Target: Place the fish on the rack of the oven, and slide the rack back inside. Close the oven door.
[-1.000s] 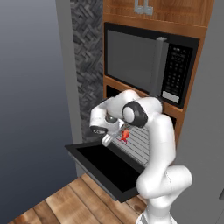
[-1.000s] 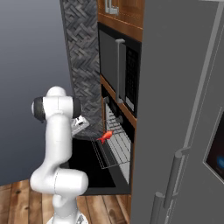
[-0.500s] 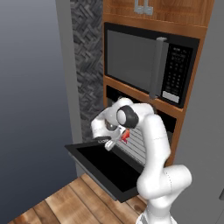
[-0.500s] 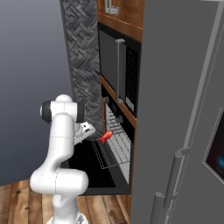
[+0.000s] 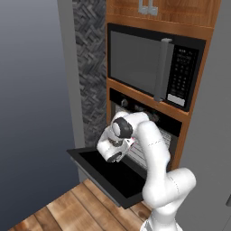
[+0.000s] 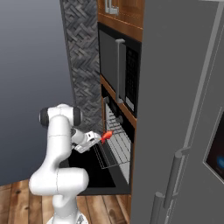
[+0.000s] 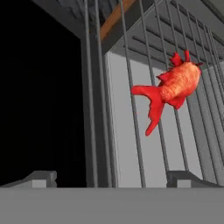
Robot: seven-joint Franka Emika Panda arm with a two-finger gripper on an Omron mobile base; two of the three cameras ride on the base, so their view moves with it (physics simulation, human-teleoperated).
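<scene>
Orange-red fish (image 7: 173, 89) lies on the pulled-out rack (image 7: 144, 144) at one o'clock beyond my wide-open, empty pincer (image 7: 111, 177); sliding the rack in and shutting the oven door (image 5: 108, 173) remain.

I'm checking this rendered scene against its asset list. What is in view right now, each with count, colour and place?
Small orange-red toy fish: one, orange-red, lying on the rack.
Silvery wire rack: one, silver, pulled out over the open door.
Built-in black wall oven: one, black, in the brown wood frame below the microwave.
Oven door: one, black, folded down open.
Black microwave with vertical handle: one, black, above the oven.
Grey refrigerator: one, grey, right of the oven.
Herringbone tile wall strip: one, dark grey, left of the oven.
Wood plank floor: brown, below the door.
Gripper: one, white, open, just short of the fish.
</scene>
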